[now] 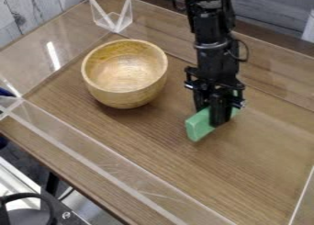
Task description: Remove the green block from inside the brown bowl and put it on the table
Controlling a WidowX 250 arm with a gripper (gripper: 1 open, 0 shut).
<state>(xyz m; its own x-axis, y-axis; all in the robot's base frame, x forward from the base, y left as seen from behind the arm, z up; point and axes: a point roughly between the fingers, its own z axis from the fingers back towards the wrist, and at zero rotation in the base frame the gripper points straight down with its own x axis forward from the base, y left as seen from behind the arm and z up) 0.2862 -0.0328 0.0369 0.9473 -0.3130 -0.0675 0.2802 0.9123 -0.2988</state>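
While the near clear acrylic wall (86,160) runs across the foreground, catching a few pale glints, the table (135,137) spreads out behind it, brown wood grain, flat and wide. Just past the middle of that surface, on the right, we have the green block (200,125): bright green, tilted, its lower end down at or just above the wood, and I can't quite call whether it touches. Its upper end disappears between the black fingers of the gripper (218,117), which are closed tight on the block, clamped on it, pointing steeply downward. Block is out of the bowl, well clear of it, over bare tabletop to the bowl's right. Above the gripper the black arm (208,36) climbs almost straight up, cables looped at the wrist, and runs out of the top of the view. Over to the left and a little further back sits the brown bowl (124,73), round, thick-walled, pale grainy inside, upright and with nothing visible in it. Beyond the bowl, near the far left corner, a small clear folded piece (113,15) stands against the far acrylic edge, and behind that a whitish plank wall (37,8) closes off the back
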